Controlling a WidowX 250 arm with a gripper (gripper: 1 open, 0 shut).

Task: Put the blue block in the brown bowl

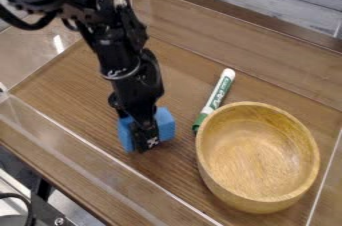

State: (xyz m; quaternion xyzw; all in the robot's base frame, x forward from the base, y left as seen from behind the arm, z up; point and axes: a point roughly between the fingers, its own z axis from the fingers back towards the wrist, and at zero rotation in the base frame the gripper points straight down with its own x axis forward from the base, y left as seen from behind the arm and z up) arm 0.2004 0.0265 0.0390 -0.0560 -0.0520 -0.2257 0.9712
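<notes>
The blue block (162,123) sits between the fingers of my black gripper (142,132), which points straight down and is shut on it. Block and gripper are low over the wooden table, left of centre. I cannot tell whether the block touches the surface. The brown bowl (255,108) stands to the right near the front. It is round, light wood with a thick rim, and nothing lies in it. A short gap separates the block from the bowl's left rim.
A green-and-white marker pen (213,99) lies between the gripper and the bowl, touching the bowl's back left rim. Clear acrylic walls (54,135) fence the wooden table (80,80) on all sides. The black arm (107,40) rises to the upper left.
</notes>
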